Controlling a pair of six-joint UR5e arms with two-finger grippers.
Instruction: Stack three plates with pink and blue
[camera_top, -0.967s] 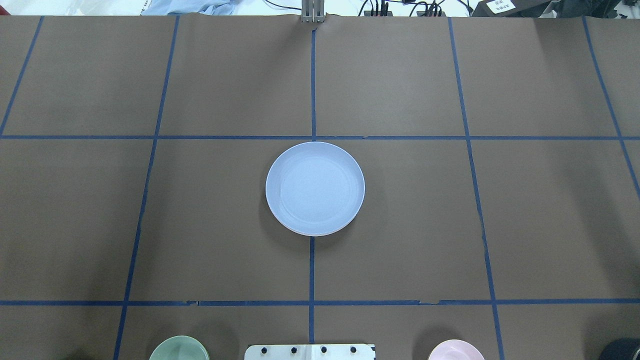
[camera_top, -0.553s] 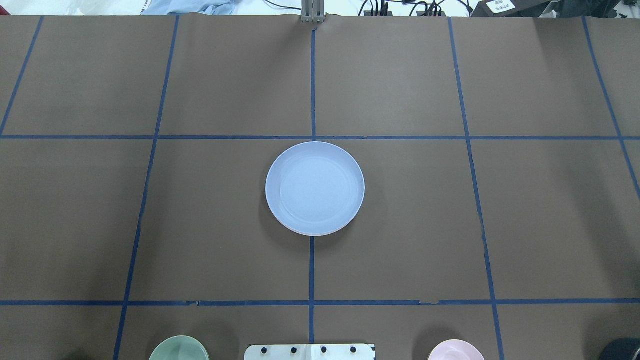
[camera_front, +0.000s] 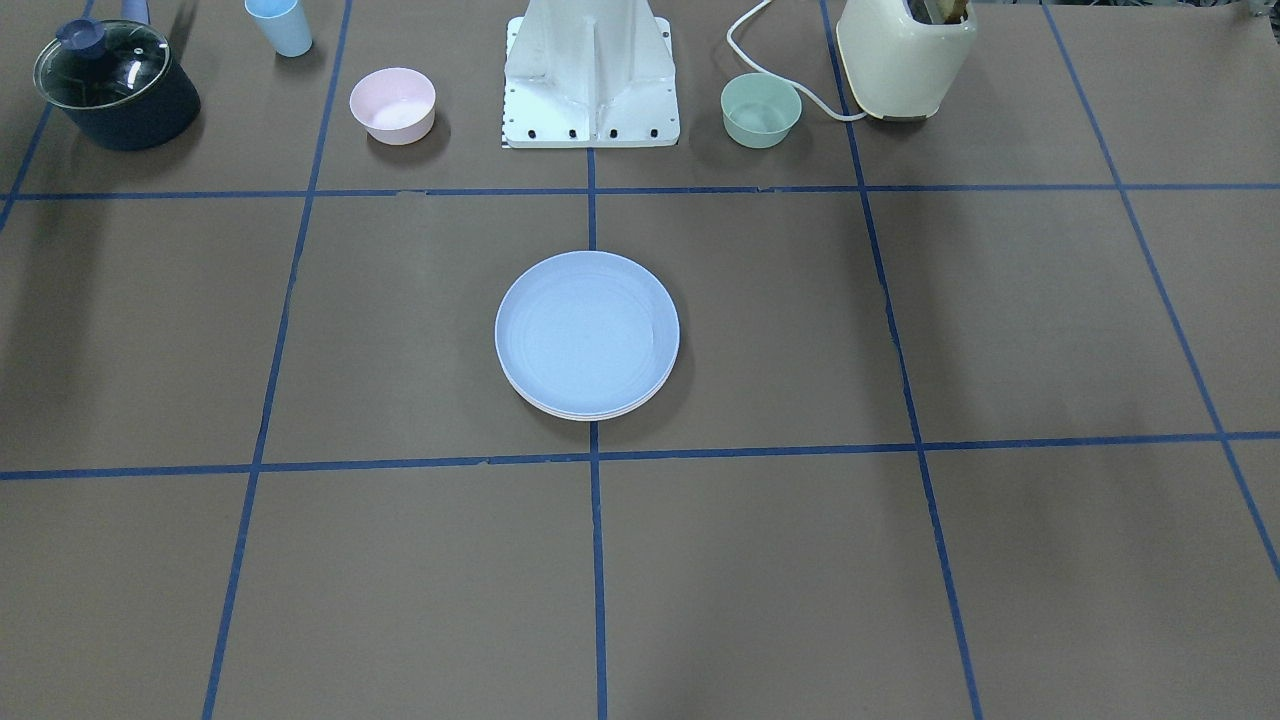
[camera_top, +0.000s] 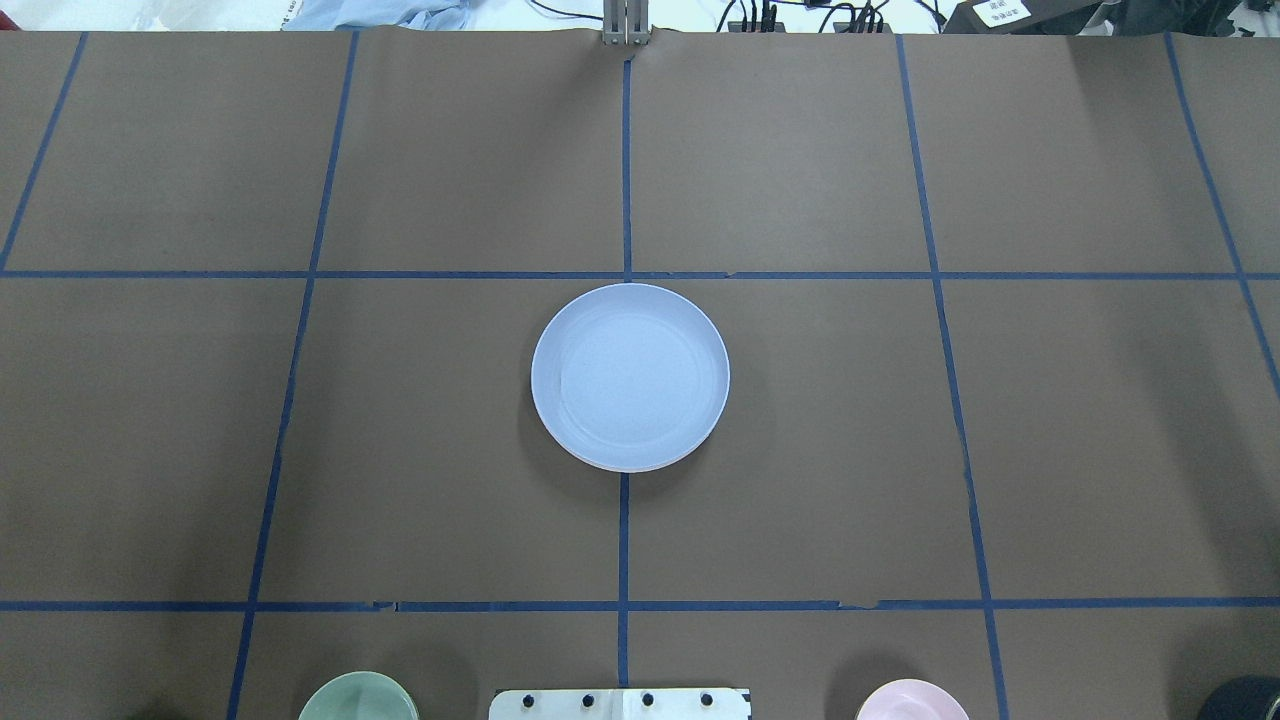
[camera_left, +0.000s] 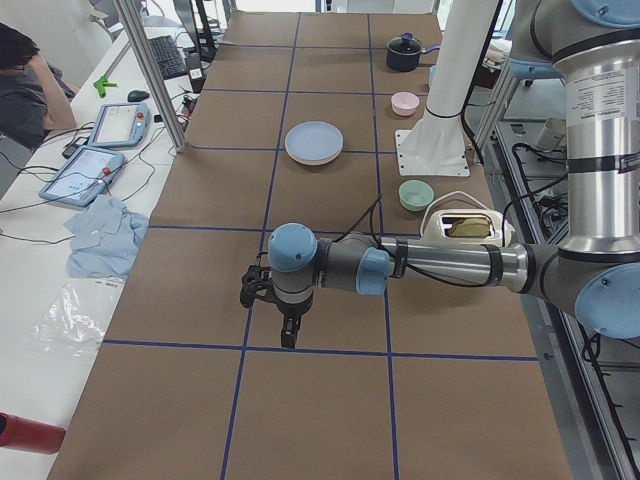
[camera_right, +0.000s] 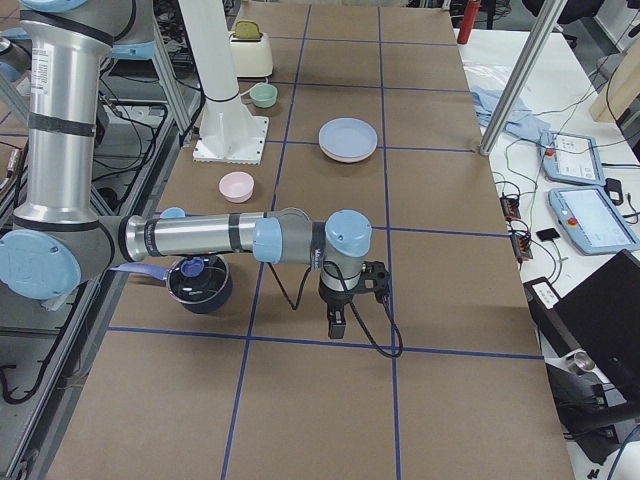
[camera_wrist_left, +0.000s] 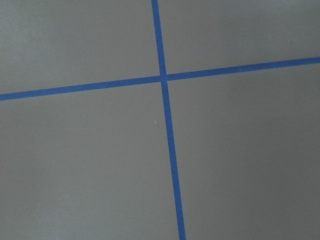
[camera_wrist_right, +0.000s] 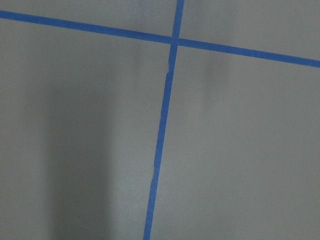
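Plates: stacked, blue topmost, centre of bench. Pink bowl: 5 o'clock of them. Aperture of left jaws, right jaws: cannot tell.

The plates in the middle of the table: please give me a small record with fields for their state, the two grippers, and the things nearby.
top plate: light blue plate, at the table's centre
under it: paler rims show at its edge, so it lies on a stack
left gripper: over the table, apart from the plates; open or shut unclear
right gripper: over the table, apart from the plates; open or shut unclear
beside the robot's base: pink bowl, green bowl
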